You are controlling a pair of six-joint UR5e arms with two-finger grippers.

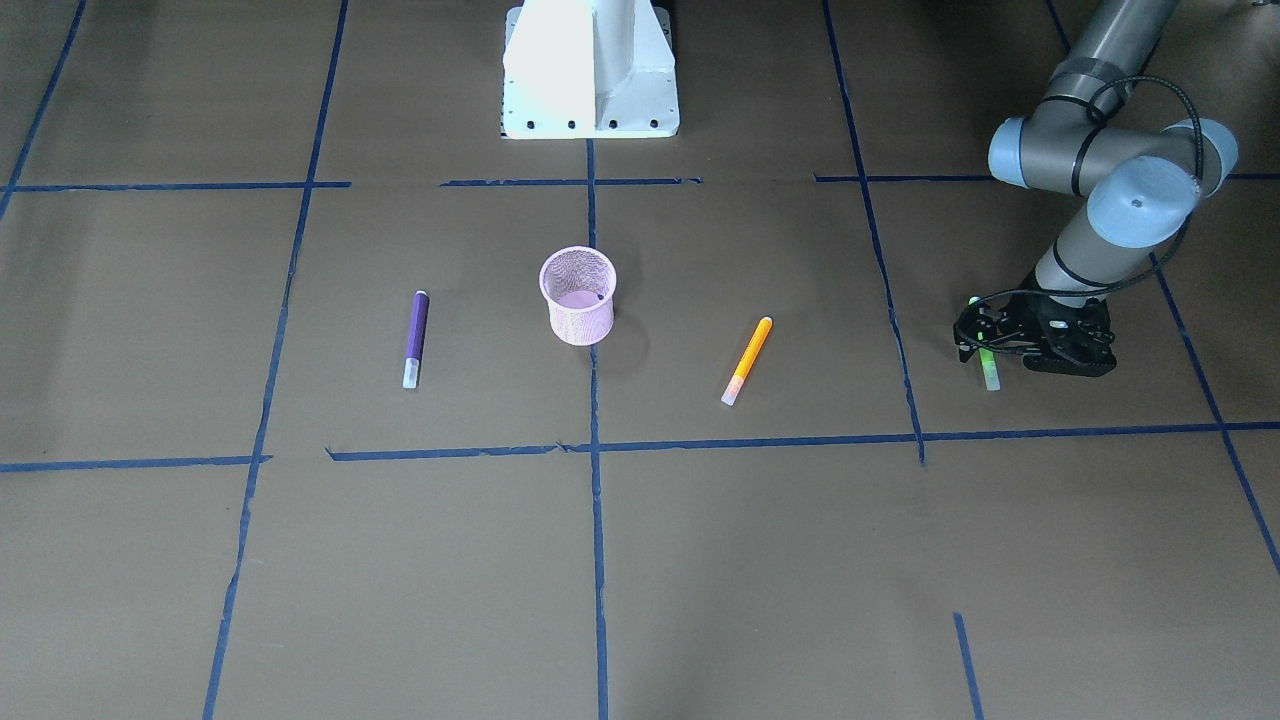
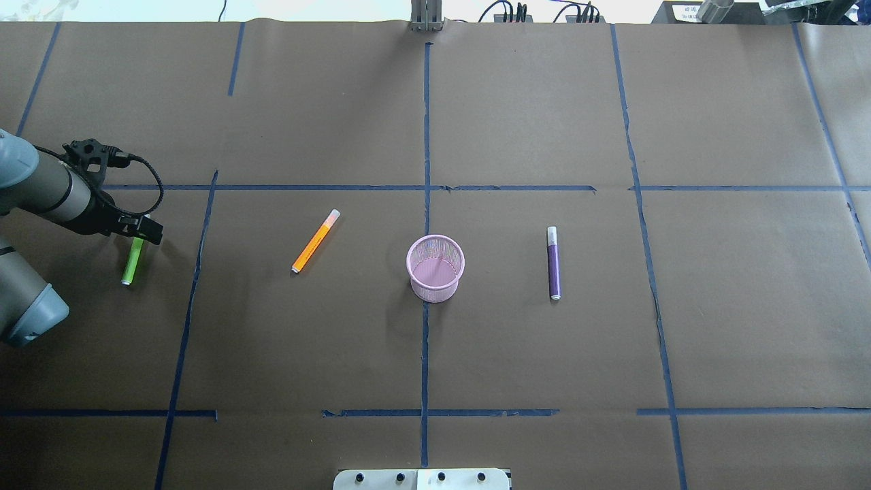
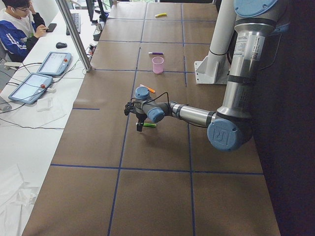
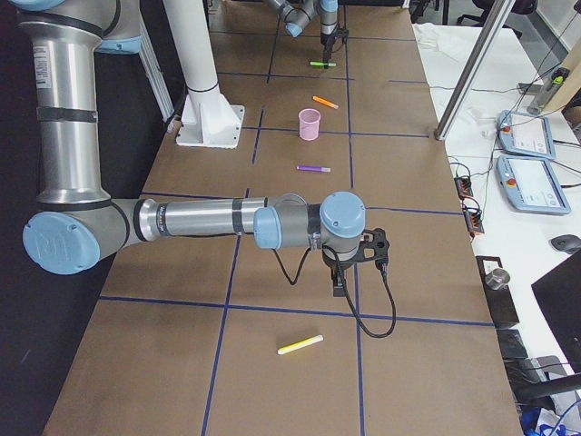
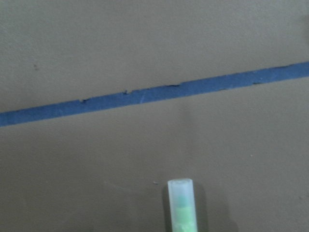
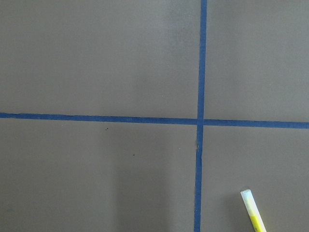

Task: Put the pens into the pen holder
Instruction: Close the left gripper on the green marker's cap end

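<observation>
The pink mesh pen holder (image 1: 582, 322) stands upright mid-table with nothing inside. An orange pen (image 1: 748, 360) lies flat toward my left side of it, and a purple pen (image 1: 415, 338) lies flat on the other side. Farther out on my left lies the green pen (image 2: 133, 262), its pale cap end showing in the left wrist view (image 5: 182, 205). My left gripper (image 2: 139, 230) is down over that pen's upper half; it is open. My right gripper (image 4: 338, 283) hangs over bare table far from the holder; its state cannot be told.
A yellow pen (image 4: 300, 345) lies at the table's far right end, close to my right gripper and visible in the right wrist view (image 6: 253, 210). Blue tape lines cross the brown table cover. The robot's white base (image 1: 590, 70) stands behind the holder.
</observation>
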